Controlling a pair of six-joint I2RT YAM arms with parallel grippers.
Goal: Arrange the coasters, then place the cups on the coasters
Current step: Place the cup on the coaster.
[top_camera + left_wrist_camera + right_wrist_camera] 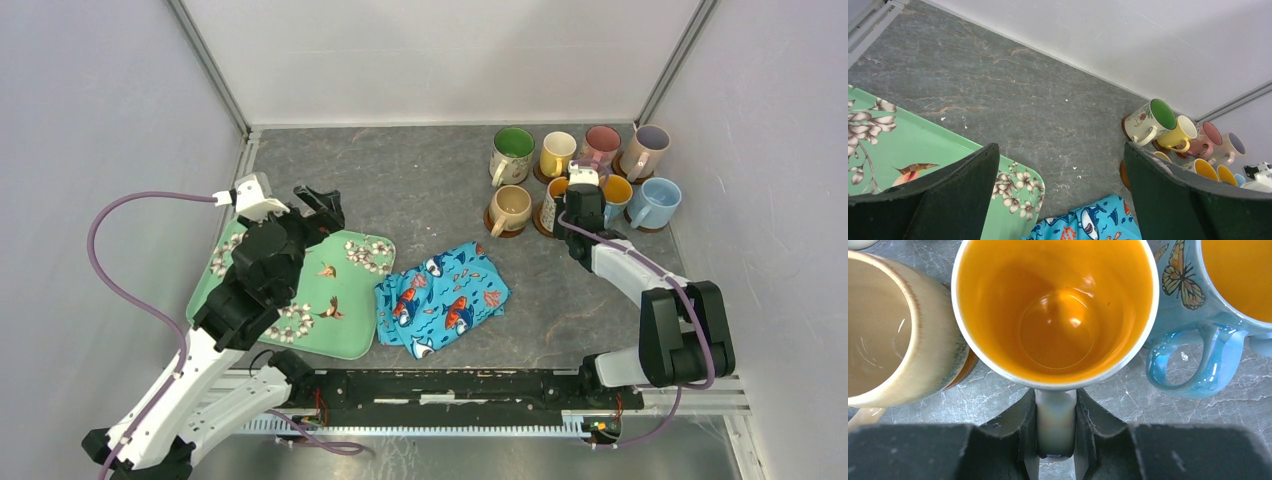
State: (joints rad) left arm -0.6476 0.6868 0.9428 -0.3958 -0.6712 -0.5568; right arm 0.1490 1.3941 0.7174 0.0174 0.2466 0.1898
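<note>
Several cups stand close together at the back right, on brown coasters (498, 229) whose edges peek out beneath them. My right gripper (1056, 405) is shut on the pale handle of the orange-lined cup (1055, 315), which is upright in the front row (549, 208). Left of it is the beige cup (888, 330), with a brown coaster (964, 371) showing under it. To its right is a blue butterfly cup (1188, 285). My left gripper (1060, 190) hangs open and holds nothing, over the green tray's far corner (320, 205), well apart from the cups.
The green floral tray (350, 330) lies at the front left. The blue fish-print cloth (440, 298) lies crumpled beside it in the middle. Walls close in on the back and right, right behind the cup cluster (1168, 127).
</note>
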